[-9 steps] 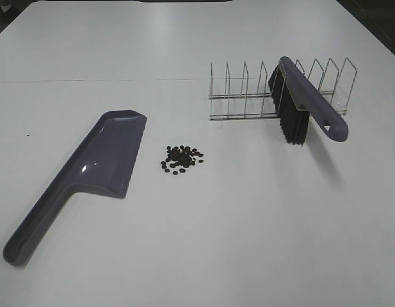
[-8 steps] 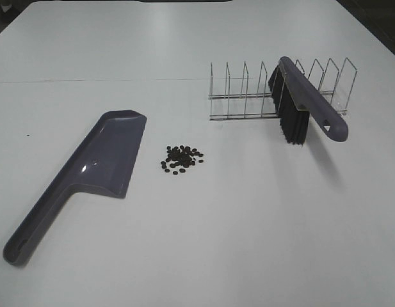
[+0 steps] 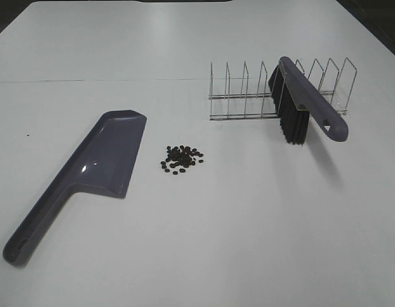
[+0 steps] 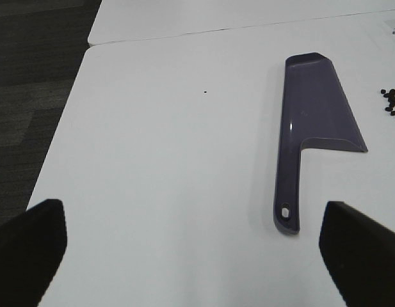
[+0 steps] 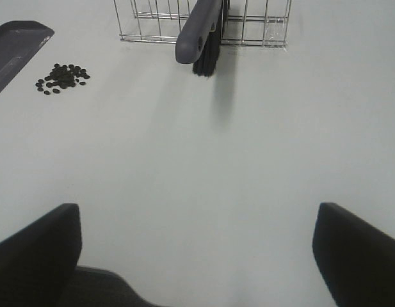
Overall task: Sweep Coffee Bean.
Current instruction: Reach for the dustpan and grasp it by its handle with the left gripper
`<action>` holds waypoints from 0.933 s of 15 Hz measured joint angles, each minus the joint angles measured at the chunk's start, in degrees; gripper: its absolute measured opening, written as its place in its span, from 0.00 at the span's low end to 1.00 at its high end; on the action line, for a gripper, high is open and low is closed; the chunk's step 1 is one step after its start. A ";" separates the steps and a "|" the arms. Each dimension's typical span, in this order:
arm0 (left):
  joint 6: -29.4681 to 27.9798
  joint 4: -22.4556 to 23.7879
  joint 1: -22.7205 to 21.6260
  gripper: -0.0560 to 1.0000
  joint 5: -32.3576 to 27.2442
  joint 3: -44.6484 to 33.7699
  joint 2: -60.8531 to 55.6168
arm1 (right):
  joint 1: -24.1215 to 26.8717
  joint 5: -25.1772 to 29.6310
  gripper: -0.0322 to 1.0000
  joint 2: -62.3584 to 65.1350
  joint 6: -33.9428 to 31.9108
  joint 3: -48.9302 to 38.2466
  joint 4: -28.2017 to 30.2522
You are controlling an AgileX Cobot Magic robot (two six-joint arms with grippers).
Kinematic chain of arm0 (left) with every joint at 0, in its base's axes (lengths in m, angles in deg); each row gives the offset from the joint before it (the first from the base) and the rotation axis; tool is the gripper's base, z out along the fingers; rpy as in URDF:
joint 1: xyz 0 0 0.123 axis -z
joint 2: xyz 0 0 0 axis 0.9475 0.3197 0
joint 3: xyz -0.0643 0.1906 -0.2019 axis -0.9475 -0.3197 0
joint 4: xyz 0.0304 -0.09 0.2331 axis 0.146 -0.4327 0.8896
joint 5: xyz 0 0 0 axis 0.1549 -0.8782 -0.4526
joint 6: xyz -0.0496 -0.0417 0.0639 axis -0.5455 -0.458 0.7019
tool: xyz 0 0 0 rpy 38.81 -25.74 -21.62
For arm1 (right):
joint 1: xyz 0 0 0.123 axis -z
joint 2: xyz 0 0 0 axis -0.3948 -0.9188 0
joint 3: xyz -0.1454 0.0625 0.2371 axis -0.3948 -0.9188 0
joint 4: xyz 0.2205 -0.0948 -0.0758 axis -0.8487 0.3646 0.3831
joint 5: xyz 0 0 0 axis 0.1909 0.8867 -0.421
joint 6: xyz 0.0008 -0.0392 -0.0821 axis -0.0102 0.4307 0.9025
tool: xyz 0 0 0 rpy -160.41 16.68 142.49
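Note:
A loose cluster of small dark coffee beans (image 3: 181, 158) lies on the white table; it also shows in the left wrist view (image 4: 394, 102) and the right wrist view (image 5: 63, 77). A purple dustpan (image 3: 95, 166) lies flat just left of them, its handle toward the front; the left wrist view (image 4: 312, 121) shows it too. A purple brush (image 3: 306, 105) with black bristles leans in a wire rack (image 3: 248, 96). My left gripper (image 4: 191, 211) is open and empty, well short of the dustpan handle. My right gripper (image 5: 196, 211) is open and empty, well short of the brush (image 5: 200, 32). Neither gripper shows in the exterior view.
The table's left edge (image 4: 82, 70) drops to dark floor. A seam (image 3: 88, 80) crosses the tabletop behind the dustpan. A tiny dark speck (image 4: 204, 91) lies left of the dustpan.

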 joint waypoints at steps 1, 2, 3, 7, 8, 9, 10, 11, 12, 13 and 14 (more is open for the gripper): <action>0.00 0.00 0.00 0.99 0.00 0.00 0.00 | 0.00 0.00 0.90 0.00 0.00 0.00 0.00; 0.00 0.00 0.00 0.99 0.00 0.00 0.00 | 0.00 0.00 0.90 0.00 0.00 0.00 0.00; 0.00 0.00 0.00 0.99 0.00 0.00 0.00 | 0.00 0.00 0.90 0.00 0.00 0.00 0.00; 0.00 0.00 0.00 0.99 0.00 0.00 0.00 | 0.00 0.00 0.90 0.00 0.00 0.00 0.00; 0.00 0.00 0.00 0.99 0.00 0.00 0.00 | 0.00 0.00 0.90 0.00 0.00 0.00 0.00; 0.00 0.00 0.00 0.99 0.00 0.00 0.00 | 0.00 0.00 0.90 0.00 0.00 0.00 0.00; 0.00 0.00 0.00 0.99 0.00 0.00 0.00 | 0.00 0.00 0.90 0.00 0.00 0.00 0.00; 0.00 0.00 0.00 0.99 0.00 0.00 0.00 | 0.00 0.00 0.90 0.00 0.00 0.00 0.00; 0.00 0.00 0.00 0.99 0.00 0.00 0.00 | 0.00 0.00 0.90 0.00 0.00 0.00 0.00; 0.00 0.00 0.00 0.99 0.00 0.00 0.00 | 0.00 0.00 0.90 0.00 0.00 0.00 0.00; 0.00 0.00 0.00 0.99 0.00 0.00 0.00 | 0.00 0.00 0.90 0.00 0.00 0.00 0.00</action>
